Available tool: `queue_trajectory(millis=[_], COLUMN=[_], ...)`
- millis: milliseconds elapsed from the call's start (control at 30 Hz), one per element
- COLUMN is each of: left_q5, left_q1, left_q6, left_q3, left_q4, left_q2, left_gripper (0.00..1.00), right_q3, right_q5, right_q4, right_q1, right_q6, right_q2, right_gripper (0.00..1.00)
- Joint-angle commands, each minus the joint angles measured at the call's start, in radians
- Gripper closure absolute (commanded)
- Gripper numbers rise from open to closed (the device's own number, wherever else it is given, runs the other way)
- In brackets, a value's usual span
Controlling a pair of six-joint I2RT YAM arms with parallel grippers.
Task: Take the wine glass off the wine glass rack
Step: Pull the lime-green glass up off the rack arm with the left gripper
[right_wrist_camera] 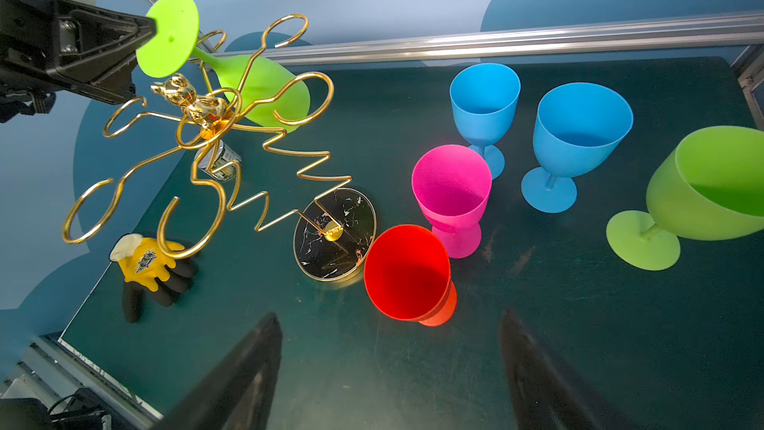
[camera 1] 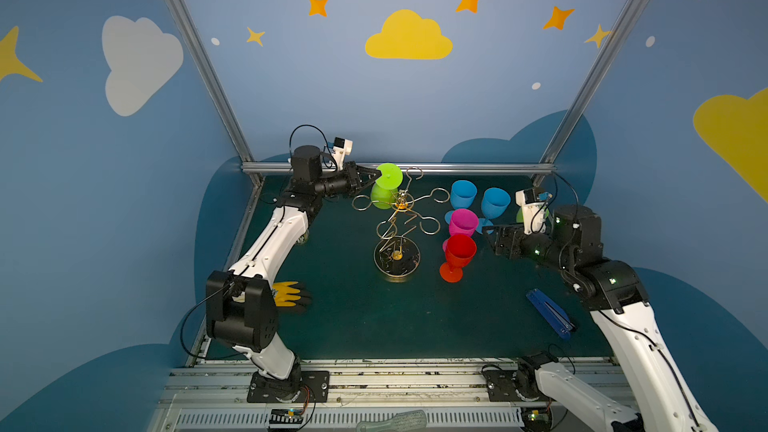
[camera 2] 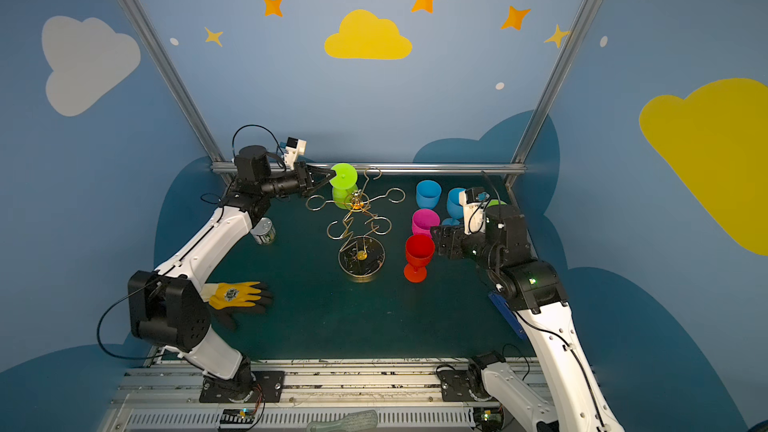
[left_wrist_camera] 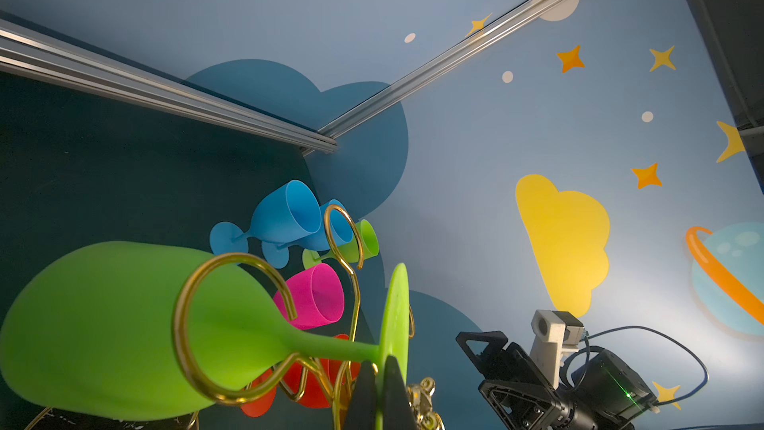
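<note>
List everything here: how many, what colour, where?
rack: one, gold wire, table centre
tilted glass: one, green, at rack top
blue glasses: two, blue, right of rack, rear
pink glass: one, pink, right of rack
red glass: one, red, right of rack, front
standing green glass: one, green, far right
glove: one, yellow-black, front left
can: one, silvery, left side
flat tool: one, blue, front right
left gripper: black, shut on tilted glass's foot
right gripper: black, open, empty
</note>
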Motion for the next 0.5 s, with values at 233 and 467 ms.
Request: queue_trajectory(millis=[233,467], left_q5=[-0.010,-0.033], left_q1=[-0.020,-0.017], left_q6=[0.017,0.003], left_q3=[0.096,0.180], left_q4=[-0.009,0.006], left_q2=[0.067,0.132], left_gripper=[0.97,0.97], right_q3=[-0.009,-0.011], right_q5=[0.006,0.011], right_q4=[0.008,0.015], right_q1=[-0.006,-0.007], right_q6=[-0.004,-0.009], right_q2=[-0.024,-0.019], right_gripper=[0.18,0.18])
